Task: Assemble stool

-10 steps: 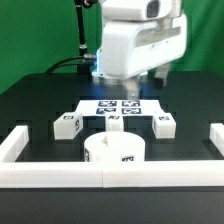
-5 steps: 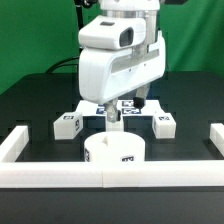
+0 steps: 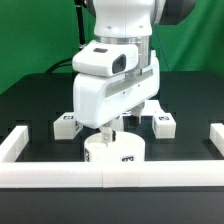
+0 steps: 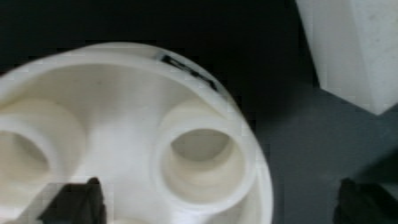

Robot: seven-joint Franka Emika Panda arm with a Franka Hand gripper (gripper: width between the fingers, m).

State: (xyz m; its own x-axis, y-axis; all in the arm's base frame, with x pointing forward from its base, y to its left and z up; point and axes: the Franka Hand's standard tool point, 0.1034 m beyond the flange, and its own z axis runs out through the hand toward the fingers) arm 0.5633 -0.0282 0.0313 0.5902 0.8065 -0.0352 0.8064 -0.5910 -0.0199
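The round white seat (image 3: 115, 151) of the stool lies flat just behind the front rail, with a tag on its side. In the wrist view the seat (image 4: 125, 140) fills most of the picture and shows round sockets. My gripper (image 3: 112, 132) hangs just above the seat, open and empty. One fingertip (image 4: 75, 200) is over the disc and the other fingertip (image 4: 374, 200) is beyond its rim. One tagged leg (image 3: 67, 124) lies at the exterior view's left and another leg (image 3: 163, 124) at its right. My arm hides whatever lies behind it.
A long white U-shaped border rail (image 3: 20, 146) runs along the front and both sides of the black table. A white block (image 4: 356, 50) shows beside the seat in the wrist view. A green backdrop stands behind.
The arm has come forward and down from over the marker board to just above the seat. The jaws stayed open, and no part moved.
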